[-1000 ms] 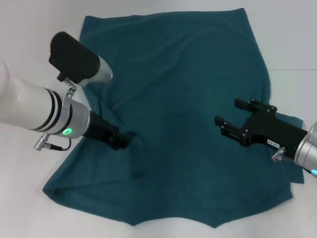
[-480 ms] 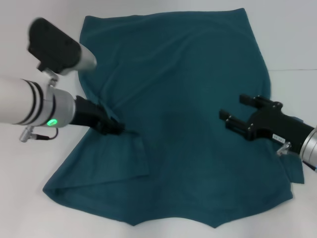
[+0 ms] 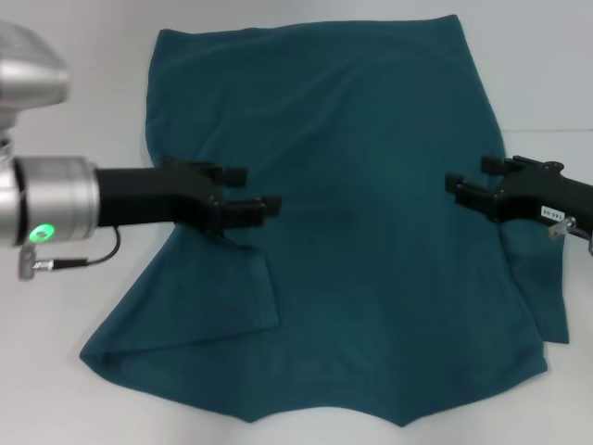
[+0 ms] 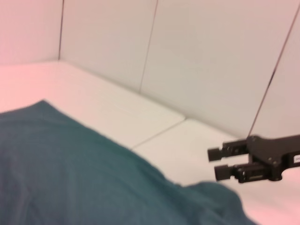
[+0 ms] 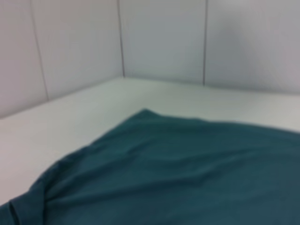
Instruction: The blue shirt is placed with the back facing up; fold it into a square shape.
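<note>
The blue shirt (image 3: 352,185) lies spread flat on the white table (image 3: 65,389), hem at the far side. Its left sleeve area is turned inward as a flap (image 3: 236,297) on the near left. My left gripper (image 3: 250,188) is open and empty, hovering over the shirt's left middle and pointing right. My right gripper (image 3: 473,176) is open and empty over the shirt's right edge, pointing left. The left wrist view shows the shirt (image 4: 70,178) and, farther off, the right gripper (image 4: 218,162). The right wrist view shows the shirt (image 5: 187,173), the table and the walls.
Bare white table surrounds the shirt on the left (image 3: 56,111) and far right (image 3: 547,74). The right sleeve (image 3: 548,297) sticks out at the near right. Pale panelled walls (image 4: 197,56) stand behind the table.
My left gripper has left the fold at the near left, risen and swung right and farther away, now open. My right gripper has drawn back to the right and a little farther away.
</note>
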You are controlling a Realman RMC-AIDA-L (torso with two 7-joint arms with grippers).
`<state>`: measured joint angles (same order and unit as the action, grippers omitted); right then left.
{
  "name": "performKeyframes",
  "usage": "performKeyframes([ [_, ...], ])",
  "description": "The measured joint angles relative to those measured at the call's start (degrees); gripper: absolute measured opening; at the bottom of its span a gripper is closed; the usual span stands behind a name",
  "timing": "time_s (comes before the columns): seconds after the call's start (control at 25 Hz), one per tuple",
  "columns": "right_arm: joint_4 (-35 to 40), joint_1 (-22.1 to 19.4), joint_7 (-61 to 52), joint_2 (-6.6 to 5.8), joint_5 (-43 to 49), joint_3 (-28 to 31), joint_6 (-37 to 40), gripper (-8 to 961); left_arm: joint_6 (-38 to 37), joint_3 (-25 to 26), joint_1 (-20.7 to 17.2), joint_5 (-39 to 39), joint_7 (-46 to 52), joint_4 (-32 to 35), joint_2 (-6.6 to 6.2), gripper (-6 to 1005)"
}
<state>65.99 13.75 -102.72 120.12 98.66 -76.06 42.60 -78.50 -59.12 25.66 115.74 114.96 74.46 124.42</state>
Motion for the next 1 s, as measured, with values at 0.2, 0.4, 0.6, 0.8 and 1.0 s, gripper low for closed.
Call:
performKeyframes([
  [0.2, 9.8, -0.7, -16.9, 0.04, 12.4, 3.5, 7.1, 625, -1.8, 4.4, -2.9, -8.3, -5.7, -3.6, 0.24, 638],
  [0.4, 17.4, 0.5, -30.7, 0.04, 25.3, 6.3, 10.1, 562, -4.5, 8.7, -4.4, -15.6, -12.5, -10.0, 0.2, 585],
  [0.6, 19.4, 11.0, -43.8, -0.3, 44.8, 13.2, 25.3, 553, -7.7, 9.9, -4.5, -15.8, -14.1, -11.5, 0.05, 540],
  [0.8, 21.3, 15.3, -43.2, -0.47, 41.3, 25.0, 37.8, 464, -8.0, 10.7, -4.3, -16.6, -17.8, -15.5, 0.02, 475],
  [1.0, 24.2, 16.1, -50.0, -1.52, 42.0, 29.8, 45.0, 316, -7.9, 12.4, -3.8, -16.8, -21.6, -19.2, -0.13, 468],
])
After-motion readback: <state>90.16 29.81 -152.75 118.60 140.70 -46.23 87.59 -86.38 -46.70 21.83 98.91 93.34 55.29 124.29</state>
